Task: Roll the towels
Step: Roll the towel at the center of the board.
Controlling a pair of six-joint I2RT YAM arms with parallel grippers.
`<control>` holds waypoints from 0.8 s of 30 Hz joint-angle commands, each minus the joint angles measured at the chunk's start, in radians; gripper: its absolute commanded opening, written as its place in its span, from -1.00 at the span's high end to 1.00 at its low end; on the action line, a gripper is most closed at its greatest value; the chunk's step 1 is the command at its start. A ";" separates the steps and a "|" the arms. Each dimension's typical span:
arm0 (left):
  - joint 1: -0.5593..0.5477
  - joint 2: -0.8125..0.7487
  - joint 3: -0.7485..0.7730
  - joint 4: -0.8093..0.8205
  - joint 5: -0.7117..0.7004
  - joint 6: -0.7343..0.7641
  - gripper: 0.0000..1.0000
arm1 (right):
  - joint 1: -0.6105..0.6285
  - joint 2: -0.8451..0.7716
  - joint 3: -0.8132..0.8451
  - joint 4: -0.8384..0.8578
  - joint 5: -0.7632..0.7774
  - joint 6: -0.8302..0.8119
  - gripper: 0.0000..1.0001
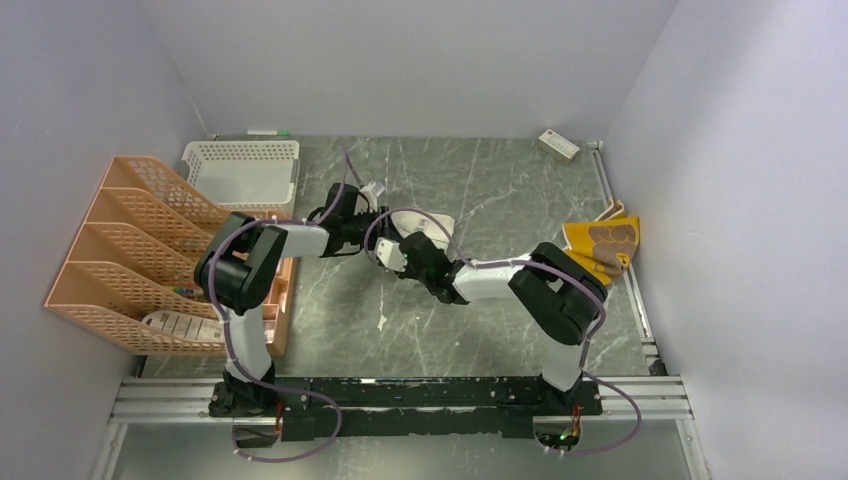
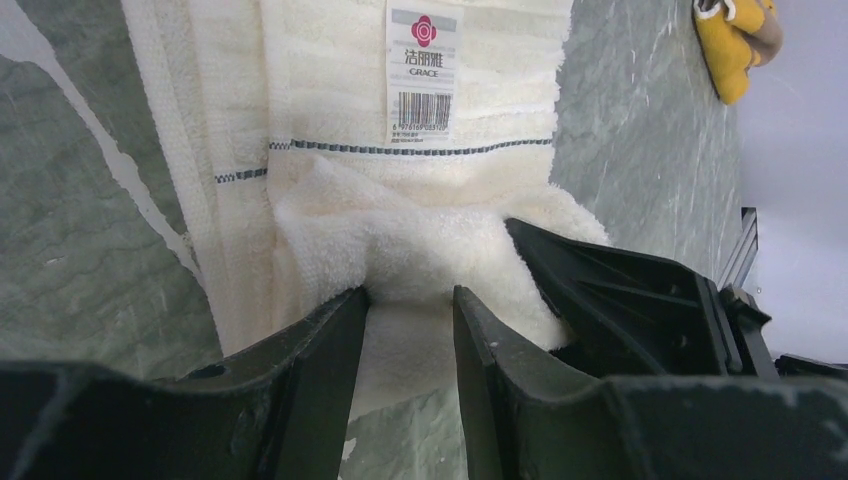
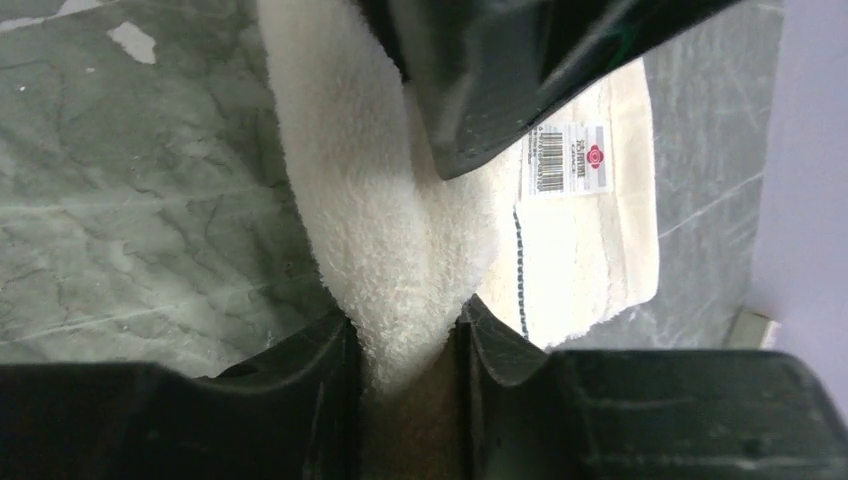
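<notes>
The off-white towel (image 1: pixel 434 226) lies mid-table, its near end rolled into a fat fold (image 2: pixel 420 230); a stitched band and a barcode label (image 2: pixel 422 70) show on the flat part. My left gripper (image 2: pixel 410 295) is shut on that rolled end from the left, with cloth between its fingertips. My right gripper (image 3: pixel 405 320) pinches the same roll (image 3: pixel 380 200) from the right, and its black fingers (image 2: pixel 620 300) appear in the left wrist view. In the top view both grippers (image 1: pixel 375 215) (image 1: pixel 400 250) meet at the towel. The mustard-yellow towel (image 1: pixel 603 243) lies crumpled at the right edge.
An orange file organizer (image 1: pixel 140 250) and a white mesh basket (image 1: pixel 243 170) stand at the left. A small white-and-red box (image 1: pixel 558 146) sits at the back right corner. A rail (image 1: pixel 620 230) runs along the table's right edge beside the yellow towel.
</notes>
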 commanded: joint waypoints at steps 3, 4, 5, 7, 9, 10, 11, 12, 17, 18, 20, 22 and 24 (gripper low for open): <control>0.029 0.008 0.010 -0.094 -0.014 0.046 -0.02 | -0.109 -0.017 0.054 -0.127 -0.249 0.175 0.66; 0.037 -0.001 0.012 -0.102 -0.011 0.048 -0.02 | -0.130 -0.021 0.066 -0.152 -0.308 0.195 0.74; 0.049 -0.017 0.015 -0.113 -0.011 0.050 -0.01 | -0.150 -0.022 0.079 -0.178 -0.362 0.217 0.80; 0.082 -0.074 0.002 -0.124 -0.034 0.047 -0.01 | -0.182 -0.025 0.102 -0.224 -0.456 0.249 0.83; 0.120 -0.156 -0.012 -0.145 -0.067 0.045 -0.02 | -0.202 -0.028 0.122 -0.266 -0.539 0.272 0.84; 0.142 -0.203 -0.018 -0.157 -0.083 0.044 -0.02 | -0.207 -0.026 0.130 -0.299 -0.578 0.280 0.84; 0.156 -0.263 -0.023 -0.171 -0.108 0.045 -0.03 | -0.208 -0.026 0.132 -0.321 -0.617 0.292 0.87; 0.165 -0.307 -0.029 -0.186 -0.130 0.046 -0.03 | -0.210 -0.026 0.147 -0.334 -0.629 0.300 0.87; 0.172 -0.484 -0.055 -0.246 -0.168 0.068 -0.06 | -0.224 -0.037 0.194 -0.393 -0.789 0.384 0.87; 0.170 -0.508 -0.064 -0.253 -0.162 0.070 -0.06 | -0.227 -0.038 0.205 -0.406 -0.823 0.407 0.87; 0.170 -0.555 -0.090 -0.263 -0.142 0.071 -0.06 | -0.231 -0.038 0.223 -0.419 -0.894 0.478 0.83; 0.170 -0.596 -0.122 -0.273 -0.128 0.078 -0.06 | -0.237 -0.037 0.234 -0.422 -0.969 0.551 0.82; 0.166 -0.627 -0.154 -0.286 -0.112 0.082 -0.06 | -0.239 -0.036 0.237 -0.407 -1.006 0.631 0.88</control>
